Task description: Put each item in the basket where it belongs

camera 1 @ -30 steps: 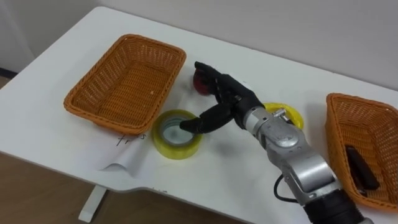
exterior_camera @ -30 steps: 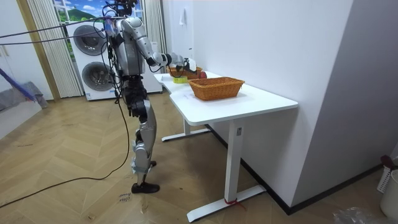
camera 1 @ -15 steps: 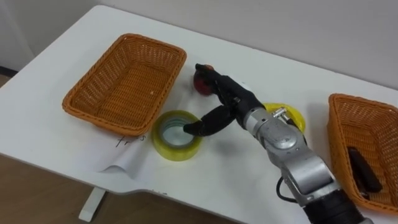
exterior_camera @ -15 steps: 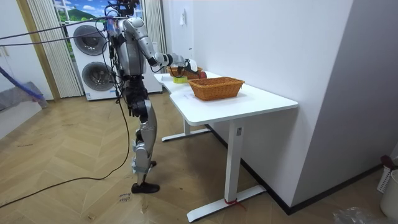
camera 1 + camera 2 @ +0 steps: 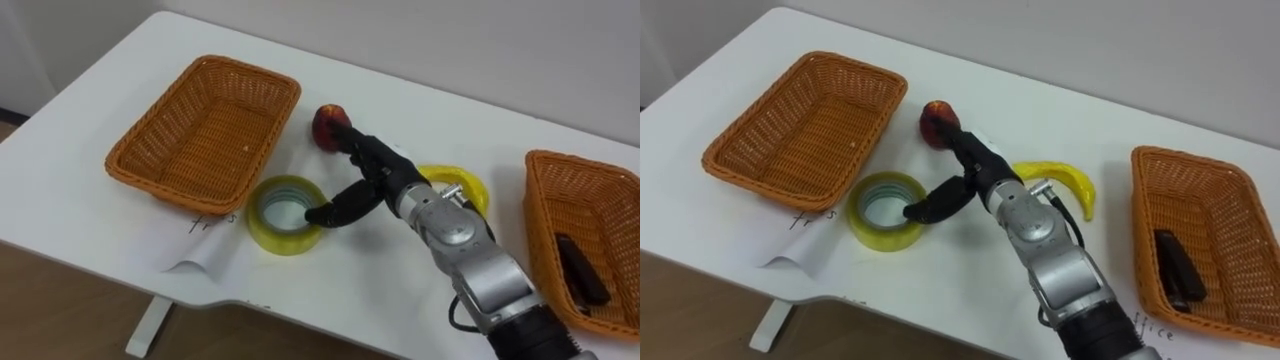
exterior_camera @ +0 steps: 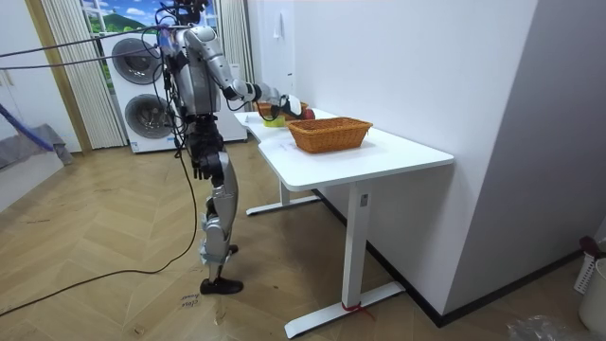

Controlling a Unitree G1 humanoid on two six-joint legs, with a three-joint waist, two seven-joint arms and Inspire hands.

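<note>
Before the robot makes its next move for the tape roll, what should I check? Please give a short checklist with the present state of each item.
1. Right hand free for a grasp: ok, its fingers are relaxed and hold nothing.
2. Thumb on the tape roll: cannot tell; the tip is at the roll's rim, but contact is unclear.
3. Tape roll lying flat on the table: ok.
4. Apple clear of the hand: not ok; it lies just beyond the fingertips and could be knocked.
5. Room in the right basket: ok; it holds one dark item, probably office supplies.
6. Left basket: ok, empty.
</note>
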